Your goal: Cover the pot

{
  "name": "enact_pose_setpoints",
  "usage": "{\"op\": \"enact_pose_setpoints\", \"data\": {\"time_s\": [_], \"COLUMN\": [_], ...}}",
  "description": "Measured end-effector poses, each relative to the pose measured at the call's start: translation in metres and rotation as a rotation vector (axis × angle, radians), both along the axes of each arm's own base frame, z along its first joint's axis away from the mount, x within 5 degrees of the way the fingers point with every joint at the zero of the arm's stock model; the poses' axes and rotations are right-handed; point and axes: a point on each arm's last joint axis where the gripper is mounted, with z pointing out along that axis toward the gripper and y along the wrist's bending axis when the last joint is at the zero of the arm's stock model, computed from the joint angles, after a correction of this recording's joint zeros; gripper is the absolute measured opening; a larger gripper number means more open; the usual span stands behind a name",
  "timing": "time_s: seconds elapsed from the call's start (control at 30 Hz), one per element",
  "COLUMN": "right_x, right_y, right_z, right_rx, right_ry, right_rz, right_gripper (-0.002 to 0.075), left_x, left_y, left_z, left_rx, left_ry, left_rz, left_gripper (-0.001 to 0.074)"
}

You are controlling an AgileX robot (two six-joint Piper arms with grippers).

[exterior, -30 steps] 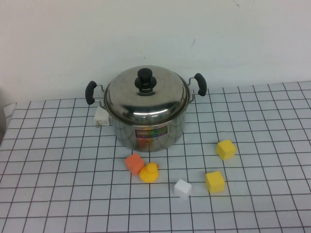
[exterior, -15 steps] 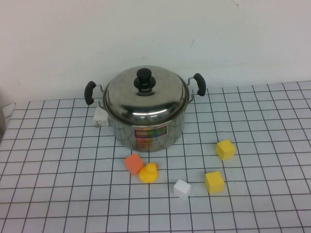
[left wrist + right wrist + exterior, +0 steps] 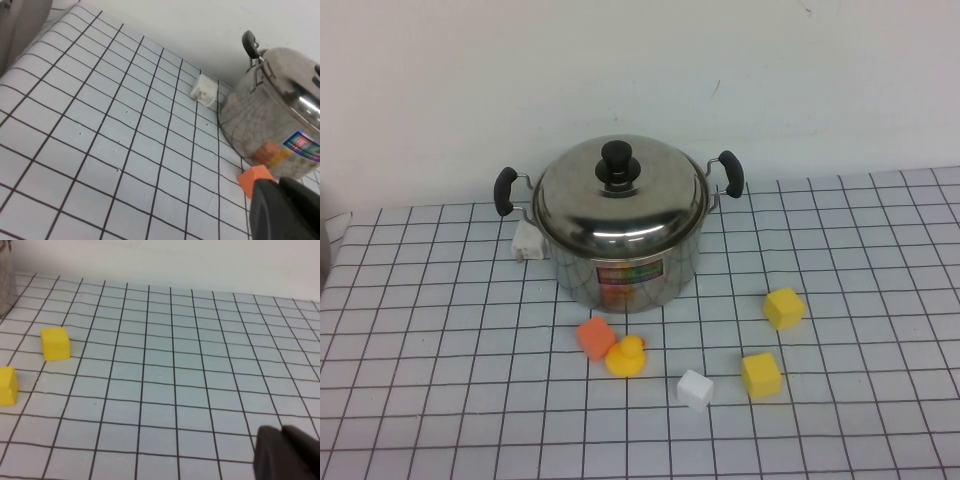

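Note:
The shiny steel pot (image 3: 625,270), with black side handles and a colourful label, stands at the back middle of the table. The domed steel lid (image 3: 620,200) with a black knob (image 3: 619,160) sits on it. Neither gripper shows in the high view. In the left wrist view my left gripper (image 3: 277,182) is shut and empty, low over the table to the pot's (image 3: 260,125) left front. In the right wrist view my right gripper (image 3: 280,432) is shut and empty over the bare grid cloth, off to the pot's right.
An orange cube (image 3: 595,338), a yellow duck (image 3: 627,355), a white cube (image 3: 695,388) and two yellow cubes (image 3: 784,307) (image 3: 761,374) lie in front of the pot. A small white block (image 3: 527,242) lies by its left side.

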Motion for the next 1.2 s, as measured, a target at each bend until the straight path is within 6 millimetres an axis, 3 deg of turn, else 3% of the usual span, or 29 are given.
{"op": "enact_pose_setpoints", "data": {"time_s": [0.4, 1.2], "right_x": [0.000, 0.000], "right_y": [0.000, 0.000], "right_z": [0.000, 0.000], "right_rx": [0.000, 0.000], "right_ry": [0.000, 0.000], "right_rz": [0.000, 0.000], "right_gripper": [0.0009, 0.0009], "left_x": [-0.001, -0.001], "left_y": [-0.009, -0.011], "left_z": [0.000, 0.000], "left_rx": [0.180, 0.201], "left_ry": [-0.006, -0.013], "left_rz": [-0.158, -0.182], "left_gripper": [-0.0001, -0.0001]}}
